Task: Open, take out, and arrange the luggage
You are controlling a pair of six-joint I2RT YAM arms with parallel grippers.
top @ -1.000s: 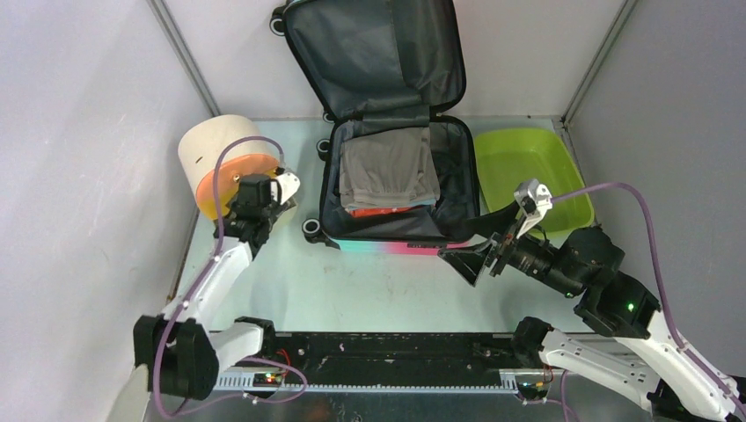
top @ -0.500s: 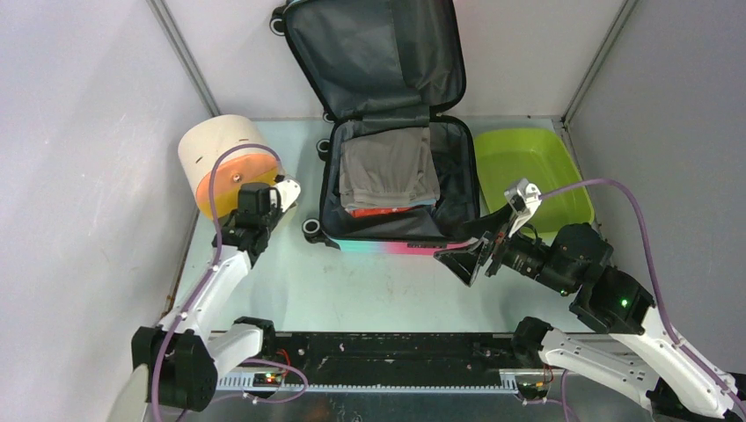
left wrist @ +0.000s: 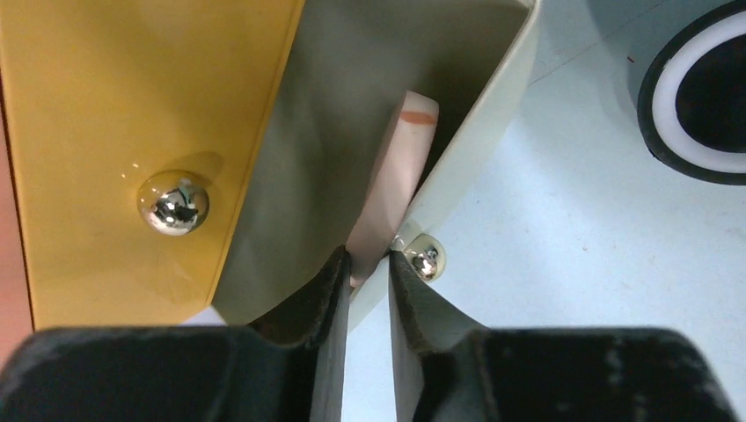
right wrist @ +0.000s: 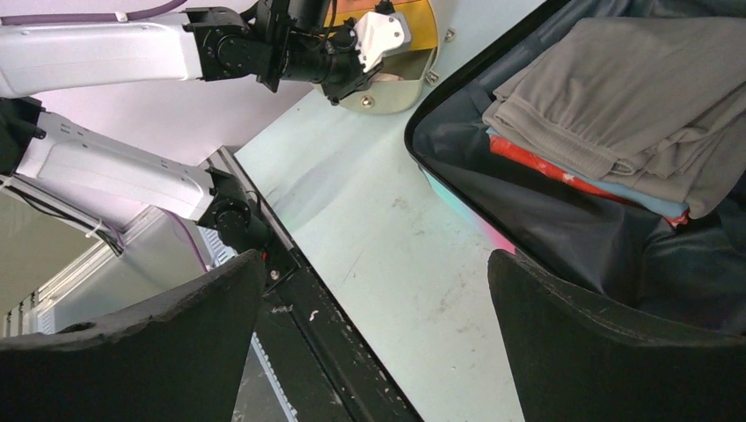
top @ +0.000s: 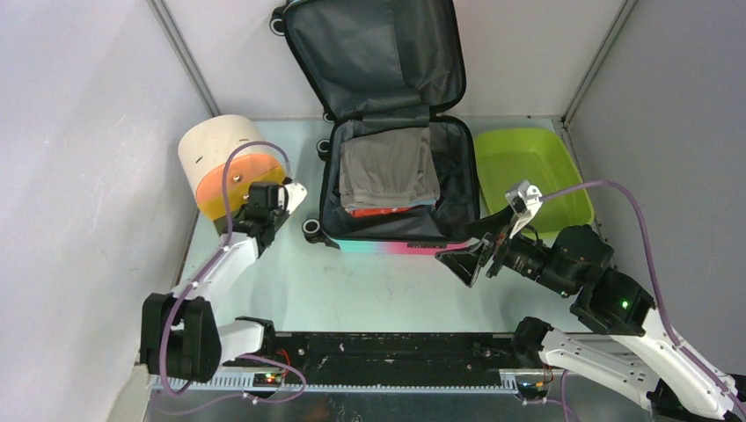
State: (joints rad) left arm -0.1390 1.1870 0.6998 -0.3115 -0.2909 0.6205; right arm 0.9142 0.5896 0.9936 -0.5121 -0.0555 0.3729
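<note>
The luggage [top: 387,245] lies open at the back middle of the table, its grey-lined lid [top: 374,53] leaning against the back wall. Folded clothes [top: 390,167] fill the lower half, a grey garment over red and blue ones; they also show in the right wrist view [right wrist: 616,97]. My left gripper [top: 277,207] is at the cream-and-orange cylinder [top: 220,145], left of the luggage. In the left wrist view the gripper [left wrist: 368,264] is shut on a pinkish tab [left wrist: 396,176] at the cylinder's cream flap. My right gripper [top: 471,251] is open and empty by the luggage's front right corner [right wrist: 457,176].
A lime-green tub [top: 528,167] stands to the right of the luggage. A black suitcase wheel [left wrist: 704,97] is close to the right of my left gripper. Grey walls enclose the table on both sides and at the back. The black rail [top: 387,352] runs along the near edge.
My left gripper has shifted a little right and nearer, towards the luggage, with the cylinder's flap in it. My right gripper has barely moved, still open.
</note>
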